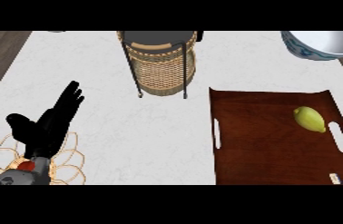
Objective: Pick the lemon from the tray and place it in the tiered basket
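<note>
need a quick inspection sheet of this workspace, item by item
surface: white marbled counter
job's things: lemon lies on the brown tray, near its right side; tiered basket stands at the counter's back, wicker in a black wire frame; nothing seen in its top tier
clutter: wire trivet at lower left, partly under the left forearm; bowl at top right, cut by the edge
hands: left hand open, fingers straight, resting at lower left, holding nothing; right hand not in view
cables: nothing seen
surroundings: dark wood floor beyond the counter at upper left
</note>
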`<action>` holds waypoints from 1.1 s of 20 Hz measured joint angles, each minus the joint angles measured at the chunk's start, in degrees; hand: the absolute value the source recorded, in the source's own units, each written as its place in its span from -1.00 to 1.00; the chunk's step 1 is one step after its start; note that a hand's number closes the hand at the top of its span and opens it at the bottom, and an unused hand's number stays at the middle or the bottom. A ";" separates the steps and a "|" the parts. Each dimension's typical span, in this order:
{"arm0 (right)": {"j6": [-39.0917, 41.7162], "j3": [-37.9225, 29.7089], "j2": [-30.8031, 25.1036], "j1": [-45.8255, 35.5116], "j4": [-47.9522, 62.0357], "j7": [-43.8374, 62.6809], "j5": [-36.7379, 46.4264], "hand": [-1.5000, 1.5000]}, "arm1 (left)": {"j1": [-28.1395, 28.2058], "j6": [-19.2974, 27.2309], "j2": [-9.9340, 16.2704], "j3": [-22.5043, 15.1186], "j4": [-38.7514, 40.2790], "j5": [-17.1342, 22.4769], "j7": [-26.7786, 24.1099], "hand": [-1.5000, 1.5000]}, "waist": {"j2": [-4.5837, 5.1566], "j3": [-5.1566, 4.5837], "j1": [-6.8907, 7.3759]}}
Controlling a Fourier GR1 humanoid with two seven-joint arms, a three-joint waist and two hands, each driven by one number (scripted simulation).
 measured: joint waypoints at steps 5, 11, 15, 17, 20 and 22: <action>3.50 -4.10 -10.79 2.29 6.24 -6.00 10.20 -1.00 | -0.19 -0.31 0.34 -0.24 -1.18 -0.09 1.54 0.00 | 0.16 -0.03 0.49; 3.73 -0.68 -21.75 5.61 3.93 -9.87 25.45 -1.00 | -0.89 -1.13 0.44 0.57 -0.45 0.47 1.75 0.00 | 0.12 -0.06 0.61; 1.93 3.27 -24.90 7.46 3.22 -14.10 33.61 -1.00 | 0.13 -1.82 0.15 0.47 -0.27 0.18 0.84 0.00 | -0.03 -0.11 0.73; 0.30 4.88 -25.30 7.17 4.22 -16.23 36.47 -1.00 | 0.24 -2.51 0.43 1.16 -0.19 0.38 0.85 0.00 | -0.09 -0.16 0.75; -1.76 7.17 -24.76 6.15 6.76 -18.37 39.30 -1.00 | -0.12 -2.62 0.20 1.59 0.07 -0.26 1.51 0.00 | -0.13 -0.21 0.68; -2.60 8.45 -24.18 4.25 8.73 -18.44 40.27 -1.00 | -0.84 -3.15 -0.50 1.83 1.60 -0.79 1.00 0.00 | -0.13 -0.22 0.63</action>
